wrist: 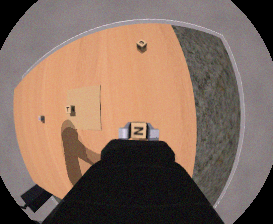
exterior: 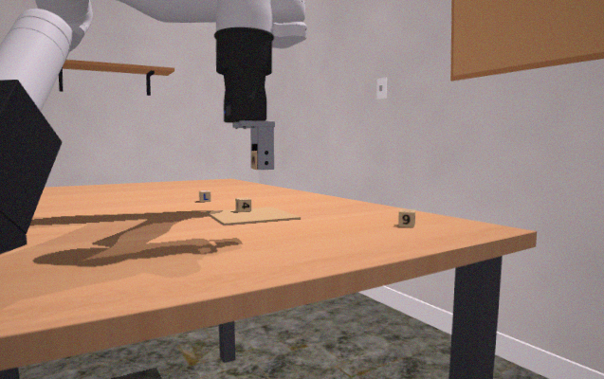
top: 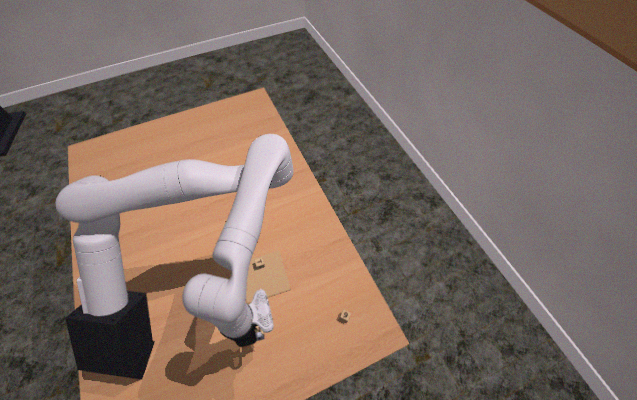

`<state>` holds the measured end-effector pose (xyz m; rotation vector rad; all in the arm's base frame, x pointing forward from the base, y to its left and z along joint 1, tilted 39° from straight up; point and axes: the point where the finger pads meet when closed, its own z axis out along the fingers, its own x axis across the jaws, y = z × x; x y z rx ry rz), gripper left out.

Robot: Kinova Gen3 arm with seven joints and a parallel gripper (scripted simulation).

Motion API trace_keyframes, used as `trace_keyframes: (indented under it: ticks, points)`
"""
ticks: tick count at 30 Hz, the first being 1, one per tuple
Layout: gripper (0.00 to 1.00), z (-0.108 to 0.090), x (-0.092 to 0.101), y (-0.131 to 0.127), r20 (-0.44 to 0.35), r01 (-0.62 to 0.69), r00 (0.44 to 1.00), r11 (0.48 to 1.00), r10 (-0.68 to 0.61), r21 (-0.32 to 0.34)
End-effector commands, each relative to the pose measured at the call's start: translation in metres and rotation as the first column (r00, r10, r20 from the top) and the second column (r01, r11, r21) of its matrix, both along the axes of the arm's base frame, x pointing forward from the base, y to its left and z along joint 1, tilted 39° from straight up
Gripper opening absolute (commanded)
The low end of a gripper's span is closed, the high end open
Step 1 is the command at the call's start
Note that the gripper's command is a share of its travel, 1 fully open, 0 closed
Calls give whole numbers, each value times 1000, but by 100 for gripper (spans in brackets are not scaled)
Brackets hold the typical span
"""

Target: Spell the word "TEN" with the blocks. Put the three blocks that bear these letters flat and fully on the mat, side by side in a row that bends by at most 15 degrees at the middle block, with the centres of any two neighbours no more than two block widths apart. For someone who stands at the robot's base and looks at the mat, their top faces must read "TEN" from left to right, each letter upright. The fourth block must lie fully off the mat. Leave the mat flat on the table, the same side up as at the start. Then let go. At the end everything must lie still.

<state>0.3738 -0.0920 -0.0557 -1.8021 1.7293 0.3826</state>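
My gripper (exterior: pixel 255 161) (wrist: pixel 138 128) is shut on the N block (wrist: pixel 138 127) and holds it high above the table, off the mat's near right side. The N looks turned on its side in the wrist view. The T block (top: pixel 258 263) (exterior: pixel 243 205) (wrist: pixel 68 109) sits on the mat (top: pixel 274 282) (exterior: pixel 273 216) (wrist: pixel 89 117) near its left edge, T on top. A block with a 9 on its side (top: pixel 344 316) (exterior: pixel 406 219) (wrist: pixel 141 45) lies off the mat, far right; its top letter is unclear. A block with a blue L on its side (exterior: pixel 205 196) (wrist: pixel 41 119) lies left of the mat.
The arm (top: pixel 243 210) reaches over the table and hides the blue-L block in the top view. The black base block (top: pixel 110 335) stands at the table's near edge. The 9 block is near the table's far right corner. The arm's shadow falls beside and across the mat's near left part.
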Motion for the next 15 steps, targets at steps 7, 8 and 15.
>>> trace_keyframes:
  ticks: [7, 8, 15]
  points:
    - [49, 2, 1, -2, 5, 4, 1000, 1000, -4, -2]
    - [49, 2, 1, -2, 5, 3, 1000, 1000, -3, -2]
    - [49, 3, 2, -1, 13, -8, 1000, 1000, 8, -4]
